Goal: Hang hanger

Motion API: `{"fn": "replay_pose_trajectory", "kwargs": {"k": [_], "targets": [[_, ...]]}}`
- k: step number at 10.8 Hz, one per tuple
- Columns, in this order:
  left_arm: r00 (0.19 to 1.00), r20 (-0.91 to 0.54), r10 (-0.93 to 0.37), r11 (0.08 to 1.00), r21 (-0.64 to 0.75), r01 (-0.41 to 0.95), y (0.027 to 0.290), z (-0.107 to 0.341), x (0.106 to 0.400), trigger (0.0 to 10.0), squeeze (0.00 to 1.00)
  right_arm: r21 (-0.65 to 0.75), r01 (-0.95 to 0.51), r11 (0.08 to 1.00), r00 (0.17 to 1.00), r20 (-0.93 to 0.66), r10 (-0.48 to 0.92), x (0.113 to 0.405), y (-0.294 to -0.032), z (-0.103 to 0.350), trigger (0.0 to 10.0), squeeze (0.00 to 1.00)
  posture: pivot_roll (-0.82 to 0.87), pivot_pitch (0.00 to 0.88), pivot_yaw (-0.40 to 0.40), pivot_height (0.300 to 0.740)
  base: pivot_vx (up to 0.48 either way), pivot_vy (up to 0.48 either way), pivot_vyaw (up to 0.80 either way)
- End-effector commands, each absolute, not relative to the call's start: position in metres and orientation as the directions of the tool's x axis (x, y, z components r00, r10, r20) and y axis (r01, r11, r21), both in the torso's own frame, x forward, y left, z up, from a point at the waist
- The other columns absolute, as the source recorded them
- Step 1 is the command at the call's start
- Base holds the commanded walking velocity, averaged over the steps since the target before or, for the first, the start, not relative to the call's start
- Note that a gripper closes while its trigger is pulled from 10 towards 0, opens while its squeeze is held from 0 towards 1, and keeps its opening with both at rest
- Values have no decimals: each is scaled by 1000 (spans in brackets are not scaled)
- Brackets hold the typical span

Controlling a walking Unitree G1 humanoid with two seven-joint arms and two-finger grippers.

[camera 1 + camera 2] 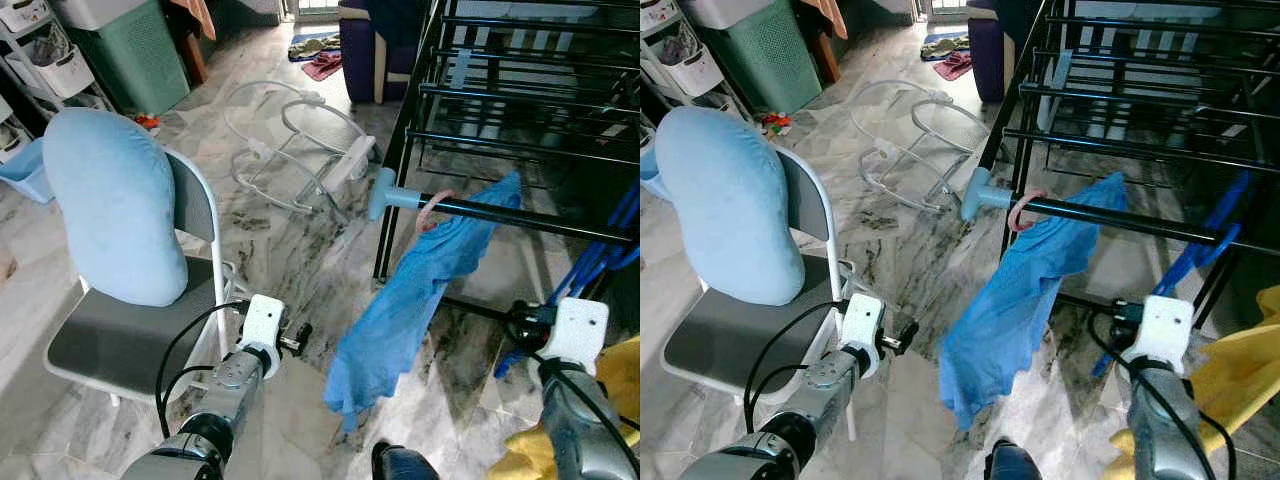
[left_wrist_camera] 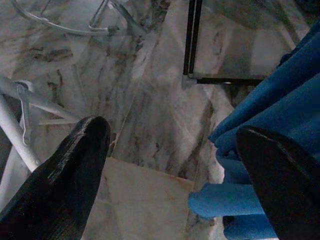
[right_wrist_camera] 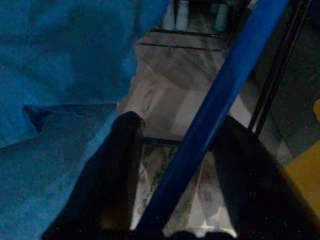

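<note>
A blue hanger runs between the right gripper's parted fingers; whether they clamp it, I cannot tell. It slants toward one o'clock by the black rack. The left gripper is spread wide, holding nothing.

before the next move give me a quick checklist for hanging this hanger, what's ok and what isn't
1. Hanger in hand: the blue hanger runs between the right gripper fingers; whether the jaws clamp it: cannot tell.
2. Free rail space: the black rack rail is bare to the right of the blue garment: ok.
3. Already hung item: the blue garment's pink hook sits over the rail near its teal end cap: ok.
4. Left gripper clear: jaws open, holding nothing, low beside the garment: ok.
5. Hanger hook aimed at rail: the hook end cannot be made out: cannot tell.
</note>
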State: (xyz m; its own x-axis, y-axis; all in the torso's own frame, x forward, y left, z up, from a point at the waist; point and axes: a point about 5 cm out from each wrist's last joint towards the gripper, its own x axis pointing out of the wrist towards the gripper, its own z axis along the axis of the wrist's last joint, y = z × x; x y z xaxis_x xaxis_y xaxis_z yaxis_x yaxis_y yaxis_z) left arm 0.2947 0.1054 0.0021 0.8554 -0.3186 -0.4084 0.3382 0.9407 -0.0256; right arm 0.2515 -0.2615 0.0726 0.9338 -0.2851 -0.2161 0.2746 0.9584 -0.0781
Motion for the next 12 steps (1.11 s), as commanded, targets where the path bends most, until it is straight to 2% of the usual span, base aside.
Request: {"fn": "replay_pose_trajectory", "kwargs": {"k": [1,3,6,12], "targets": [[849,-428,-311,942,-18,337,109,-1,292,10000,0,-91,278,956,935,-202,-291,250,-260,74,10000,1000,-274,137,118,740,0,0,0],[848,-429,-311,941,-15,337,110,-2,292,10000,0,-158,304,940,940,-108,-322,250,-264,88,10000,1000,-275,133,119,740,0,0,0],[863,-421,-279,952,-1,307,108,1,295,10000,0,-149,339,929,937,-32,-348,249,-263,99,10000,1000,-284,130,114,740,0,0,0],[858,-437,-269,950,24,310,103,-4,290,10000,0,-112,306,946,943,-104,-317,246,-252,84,10000,1000,-287,134,112,740,0,0,0]]}}
